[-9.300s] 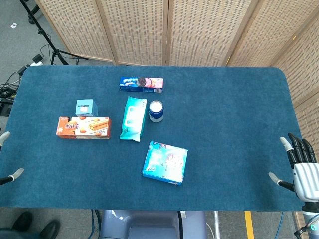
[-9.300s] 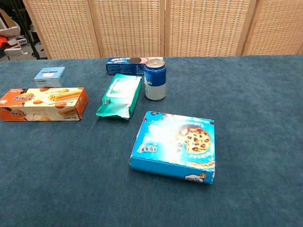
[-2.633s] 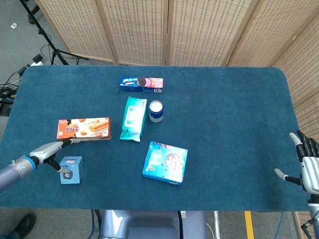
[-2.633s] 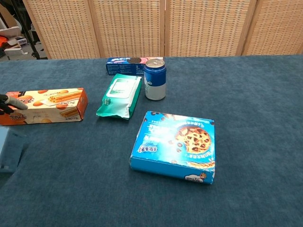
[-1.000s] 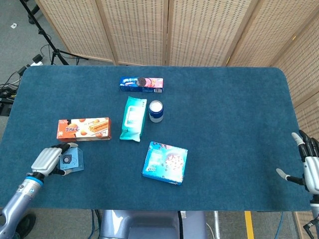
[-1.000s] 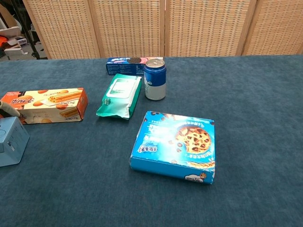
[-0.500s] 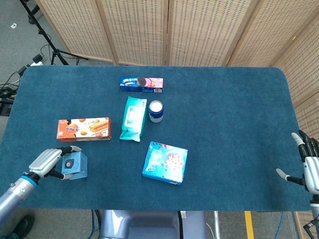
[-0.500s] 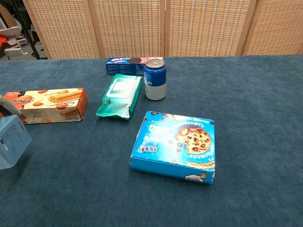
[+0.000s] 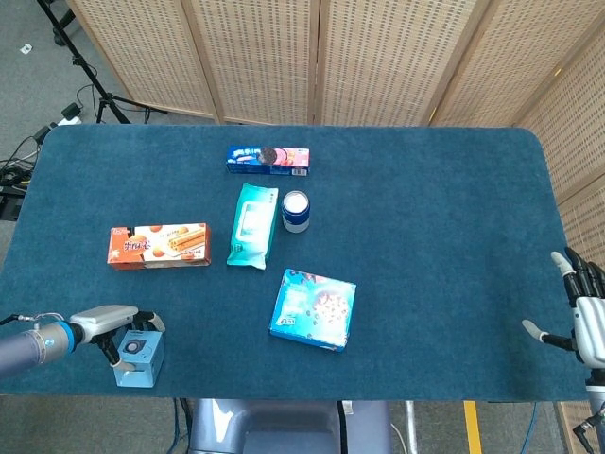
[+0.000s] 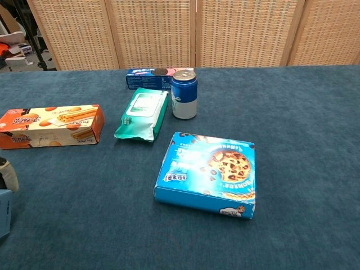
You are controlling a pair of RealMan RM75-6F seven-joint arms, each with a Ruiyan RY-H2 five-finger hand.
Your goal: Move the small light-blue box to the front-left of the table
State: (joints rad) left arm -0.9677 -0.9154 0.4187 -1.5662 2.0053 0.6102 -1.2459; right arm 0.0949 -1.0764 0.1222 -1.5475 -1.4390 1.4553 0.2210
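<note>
Light-blue box half behind left hand

At the left edge one of my fingers shows, with a sliver of the small light-blue box just below it. Beyond my fingers lies the orange biscuit box; the blue cookie box sits well to their right.

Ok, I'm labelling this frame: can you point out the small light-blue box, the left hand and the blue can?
small light-blue box (image 9: 138,358), head view, on its top face.
left hand (image 9: 112,322), head view, on its back.
blue can (image 10: 184,95), chest view, on its side wall.
</note>
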